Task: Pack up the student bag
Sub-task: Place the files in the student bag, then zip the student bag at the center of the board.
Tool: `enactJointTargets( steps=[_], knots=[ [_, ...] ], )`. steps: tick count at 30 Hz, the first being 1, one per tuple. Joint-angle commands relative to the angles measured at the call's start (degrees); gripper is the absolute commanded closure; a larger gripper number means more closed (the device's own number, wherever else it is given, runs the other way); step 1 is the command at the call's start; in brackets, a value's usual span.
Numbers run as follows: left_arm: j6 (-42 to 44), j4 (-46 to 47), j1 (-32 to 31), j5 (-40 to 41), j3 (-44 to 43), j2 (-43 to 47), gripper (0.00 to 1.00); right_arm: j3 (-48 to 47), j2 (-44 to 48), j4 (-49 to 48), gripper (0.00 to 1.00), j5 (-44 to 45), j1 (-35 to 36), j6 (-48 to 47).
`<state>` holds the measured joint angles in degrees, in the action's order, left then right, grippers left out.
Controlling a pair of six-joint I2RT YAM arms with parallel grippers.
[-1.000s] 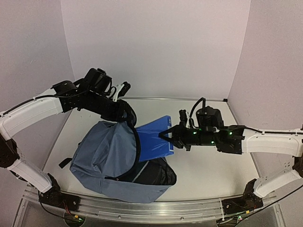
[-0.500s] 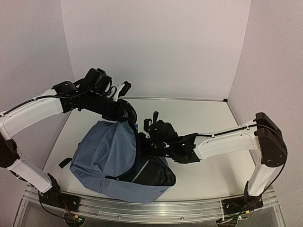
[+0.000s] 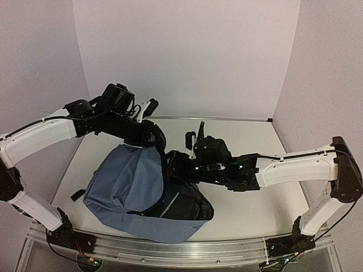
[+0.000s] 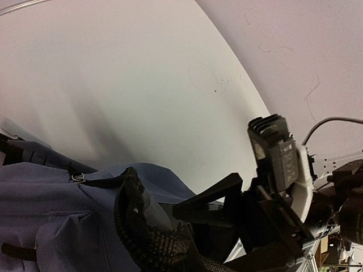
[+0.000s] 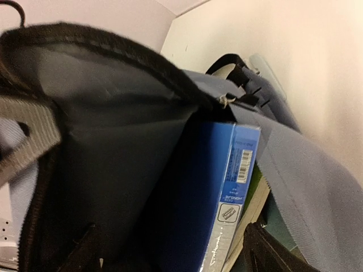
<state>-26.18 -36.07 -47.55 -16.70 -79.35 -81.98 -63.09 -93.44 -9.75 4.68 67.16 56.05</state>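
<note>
The student bag (image 3: 122, 190), slate-blue with dark lining, lies on its side on the table (image 3: 255, 136), its mouth facing right. My left gripper (image 3: 152, 137) is shut on the bag's upper rim by the zipper (image 4: 127, 212), holding the mouth up. My right gripper (image 3: 173, 162) reaches into the mouth. Its fingers (image 5: 264, 252) stand wide apart and open, clear of a blue book (image 5: 210, 192) that stands on edge inside against the dark lining (image 5: 113, 130). The edges of other books (image 5: 256, 199) show beside it. The top view does not show the blue book.
A black strap (image 3: 76, 195) of the bag trails on the table at the left. An aluminium rail (image 3: 227, 252) runs along the near edge. Purple walls close the back and both sides. The right arm's wrist camera (image 4: 279, 161) hangs close beside the left gripper.
The right gripper carried the blue book from outside the mouth into the bag, then opened and let it go. The left gripper kept its hold on the rim.
</note>
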Motion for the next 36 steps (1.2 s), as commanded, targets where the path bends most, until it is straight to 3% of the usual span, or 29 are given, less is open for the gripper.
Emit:
enactJointTargets(
  steps=[1, 6, 10, 14, 22, 27, 34, 36],
  knots=[
    [-0.4, 7.3, 0.5, -0.3, -0.6, 3.7, 1.0, -0.4, 9.4, 10.7, 0.15, 3.6, 0.1, -6.0],
    [-0.6, 7.4, 0.7, -0.3, -0.5, 3.6, 1.0, 0.9, 14.2, 19.9, 0.14, 9.4, 0.0, -10.3],
    [-0.5, 6.7, 0.9, -0.4, -0.9, 3.5, 1.0, 2.2, 14.8, 22.0, 0.14, 6.5, -0.2, -16.9],
    [-0.4, 6.0, 1.0, -0.7, -1.2, 3.2, 1.0, 2.8, 12.1, 23.5, 0.17, 3.2, -0.3, -21.7],
    [-0.5, 5.6, 1.1, -1.7, -1.1, 3.0, 1.0, 2.4, 5.8, 24.5, 0.26, 6.8, -0.6, -25.9],
    [-0.7, 4.8, 1.1, -2.0, -1.4, 1.8, 1.0, 0.6, 0.7, 24.4, 0.43, 8.1, -1.1, -28.0],
    [-0.4, 5.0, 2.6, -2.2, -2.6, 0.0, 1.0, -3.1, -3.5, 22.7, 0.99, 14.6, -2.0, -26.4],
    [0.2, 5.0, 3.5, -2.8, -3.8, -0.9, 1.0, -3.5, -3.9, 21.7, 1.0, 14.7, -3.8, -23.7]
  ],
)
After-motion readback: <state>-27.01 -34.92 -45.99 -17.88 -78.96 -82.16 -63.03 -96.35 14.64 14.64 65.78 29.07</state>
